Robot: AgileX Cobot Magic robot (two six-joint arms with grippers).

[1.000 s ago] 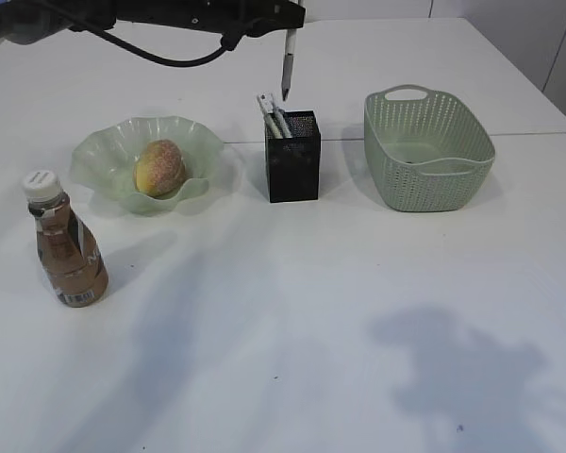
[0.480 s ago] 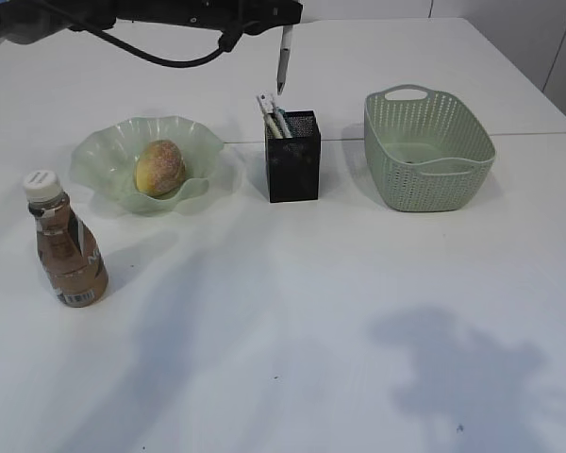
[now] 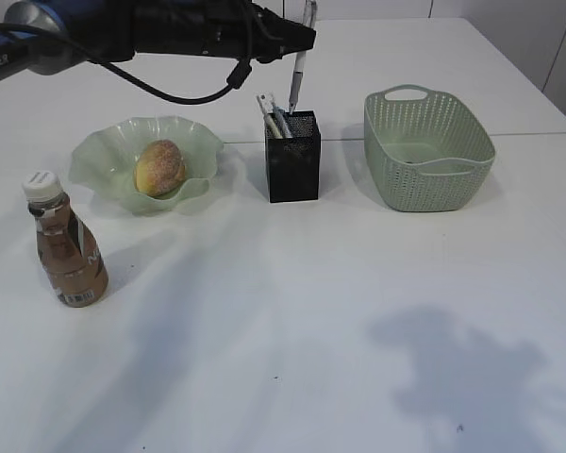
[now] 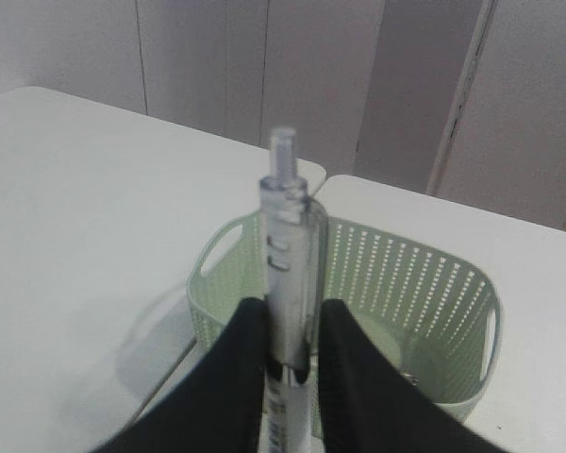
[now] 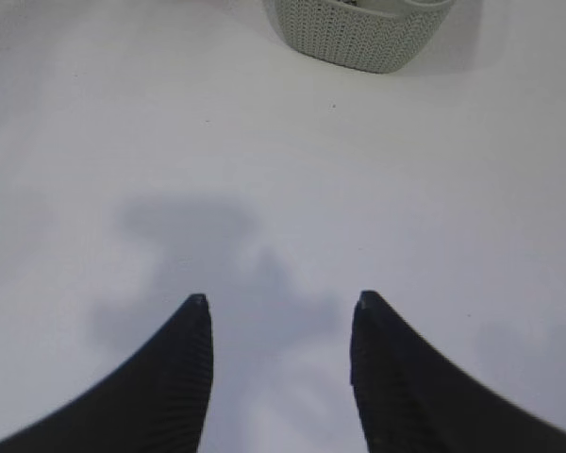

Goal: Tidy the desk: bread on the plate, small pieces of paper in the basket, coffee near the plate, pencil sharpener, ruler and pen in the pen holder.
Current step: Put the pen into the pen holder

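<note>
In the exterior view, the pen (image 3: pixel 299 75) is held upright by the left gripper (image 3: pixel 302 40) above the black pen holder (image 3: pixel 293 156) near the white worktop's (image 3: pixel 292 311) far edge, between the plate (image 3: pixel 113 156) with bread (image 3: pixel 159 167) and the basket (image 3: pixel 426 148); the coffee (image 3: pixel 64 253) stands toward the left edge. In the left wrist view, the narrow jaws are seen clamped on the pen's barrel (image 4: pixel 289 274), grey wall panels behind. In the right wrist view, the right gripper (image 5: pixel 279 311) is seen half open and empty over bare worktop.
</note>
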